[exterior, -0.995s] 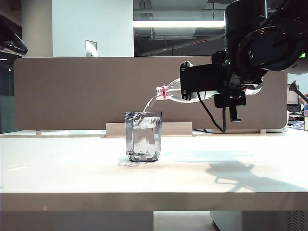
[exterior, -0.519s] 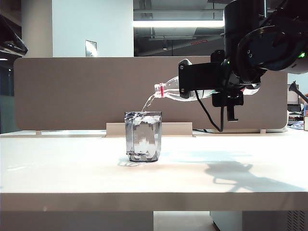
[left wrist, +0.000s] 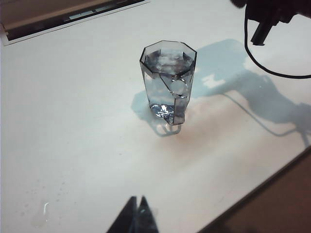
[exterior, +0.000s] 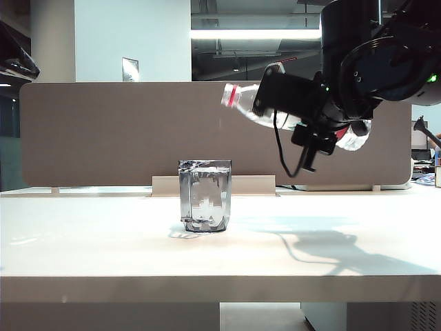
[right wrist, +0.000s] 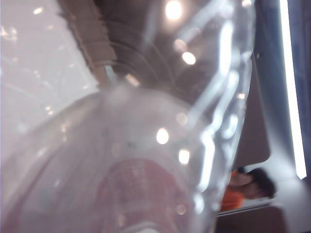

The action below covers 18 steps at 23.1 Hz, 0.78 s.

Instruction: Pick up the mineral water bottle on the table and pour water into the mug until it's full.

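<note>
The mug (exterior: pixel 204 196), a smoky faceted glass, stands on the white table (exterior: pixel 103 255) with water (exterior: pixel 204 186) close to its rim. Up and to its right, my right gripper (exterior: pixel 275 100) is shut on the mineral water bottle (exterior: pixel 242 102). The bottle is tilted, its red-ringed neck pointing up and left, and no stream leaves it. In the right wrist view the bottle (right wrist: pixel 146 145) fills the frame and hides the fingers. My left gripper (left wrist: pixel 137 206) hangs shut and empty over the table, some way short of the mug (left wrist: pixel 168 82).
A beige partition (exterior: pixel 103 131) runs behind the table. A black cable (exterior: pixel 279 155) loops down from the right hand. A few water drops (left wrist: pixel 44 211) lie near the left gripper. The table's front edge (left wrist: pixel 262 189) is close by.
The right wrist rolled and swung the bottle's neck from level to pointing upward. The stream into the mug has stopped. The left arm stayed still.
</note>
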Motion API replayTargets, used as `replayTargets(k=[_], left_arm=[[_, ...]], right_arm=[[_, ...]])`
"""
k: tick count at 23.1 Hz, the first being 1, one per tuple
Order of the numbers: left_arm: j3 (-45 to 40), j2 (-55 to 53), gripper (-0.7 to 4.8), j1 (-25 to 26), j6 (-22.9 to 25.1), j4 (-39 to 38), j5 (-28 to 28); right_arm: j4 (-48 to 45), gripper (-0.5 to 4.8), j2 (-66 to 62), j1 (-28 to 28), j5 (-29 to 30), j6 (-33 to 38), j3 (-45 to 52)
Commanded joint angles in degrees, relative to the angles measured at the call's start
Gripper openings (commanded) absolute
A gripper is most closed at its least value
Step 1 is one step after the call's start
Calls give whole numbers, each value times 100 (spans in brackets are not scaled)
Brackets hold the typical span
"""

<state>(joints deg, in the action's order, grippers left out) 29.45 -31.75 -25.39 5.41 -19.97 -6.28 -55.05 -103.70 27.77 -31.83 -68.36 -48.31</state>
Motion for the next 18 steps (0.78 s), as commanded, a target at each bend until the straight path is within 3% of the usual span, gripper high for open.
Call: replayTargets(k=[1,2,5,9,12,18], left_arm=[[17,4,-5,-4,15,74,-17],[17,4,-5,-4,15,74,-17],[17,4,-5,-4,15,74,-17],[17,4,-5,-4,15,74,-17],[17,4,-5,-4,15,74,-17],[17,4,-5,-4,15,74,-17]], right_arm=[[-179,210,66,13,166,2037,37],[-166,210,66,13,208,2461,57],[-109,209,66,13,485,4717,212],[-9,210,63,13,1130,6520,485],[-66,210,24,13,1556,7110,793],[-1270,210,-481,13,1803,7182,1093]])
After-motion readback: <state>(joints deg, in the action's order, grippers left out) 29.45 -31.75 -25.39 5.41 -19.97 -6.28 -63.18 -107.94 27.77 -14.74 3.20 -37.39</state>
